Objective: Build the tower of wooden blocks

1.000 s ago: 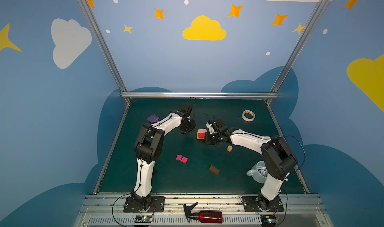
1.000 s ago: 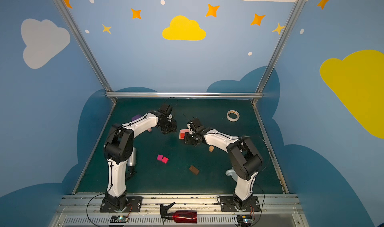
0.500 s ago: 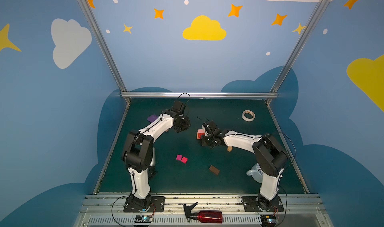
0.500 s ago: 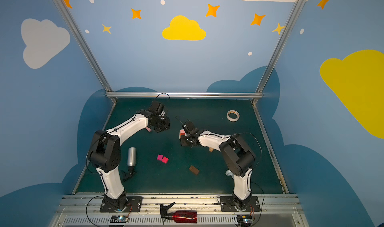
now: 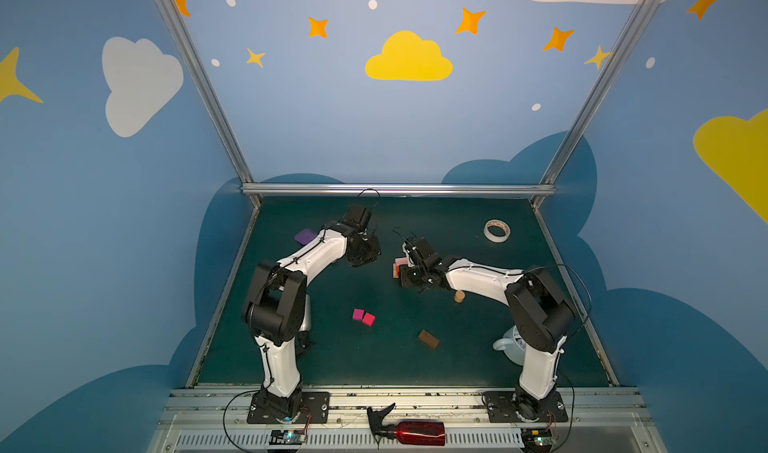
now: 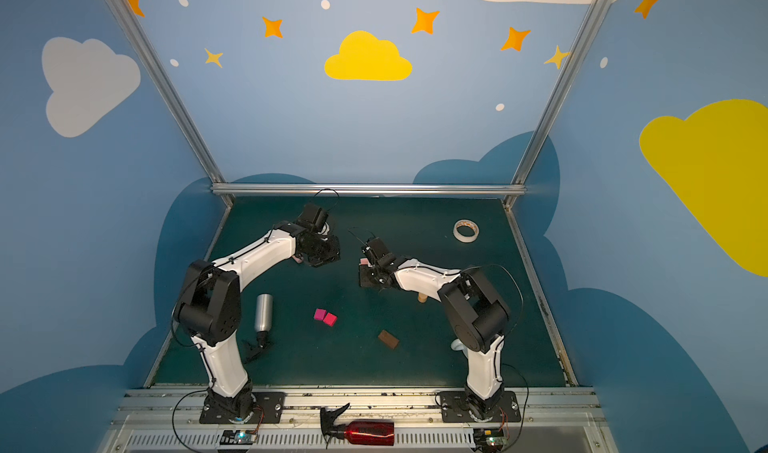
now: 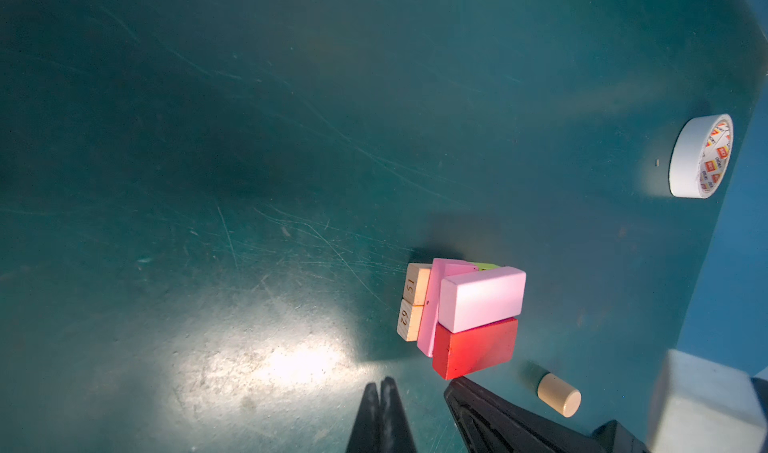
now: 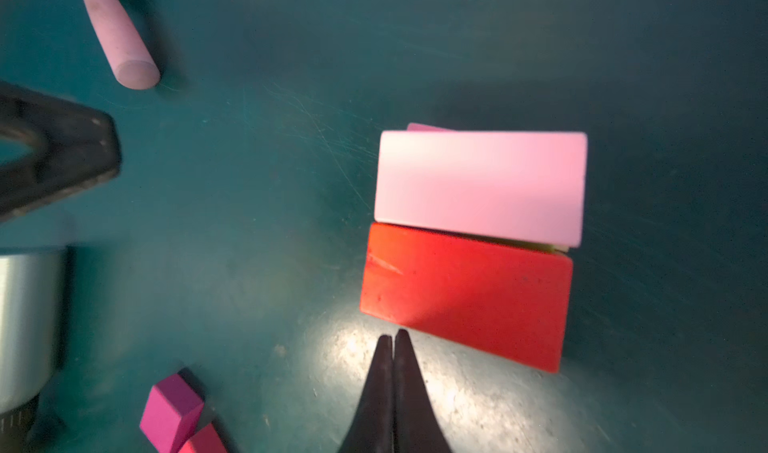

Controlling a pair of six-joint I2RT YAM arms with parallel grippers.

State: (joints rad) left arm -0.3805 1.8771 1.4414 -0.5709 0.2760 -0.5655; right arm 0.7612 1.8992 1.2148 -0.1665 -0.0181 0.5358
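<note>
Dark-green table (image 5: 457, 230) | left gripper (image 7: 380, 388), right gripper (image 8: 392, 338): tips pressed together, holding nothing | tower (image 7: 478, 305) mid-table, pink and red bars on top, tan base blocks (image 7: 415, 289) stamped "15", "62" | clock from tower: tape roll (image 5: 496, 230) 2, core print unreadable | brown bar (image 5: 429, 339) 5 | magenta squares (image 5: 363, 316) 7 | tan cylinder (image 5: 459, 296) 4

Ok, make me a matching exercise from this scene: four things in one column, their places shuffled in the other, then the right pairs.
Things
1. tape roll
2. brown block
3. tan cylinder
4. red block

Places
A. on top of the tower, side by side with the light pink block
B. on the table, close beside the right arm
C. by the table's far right corner
D. alone, nearer the front than the two small squares

Pairs: 1-C, 2-D, 3-B, 4-A
</note>
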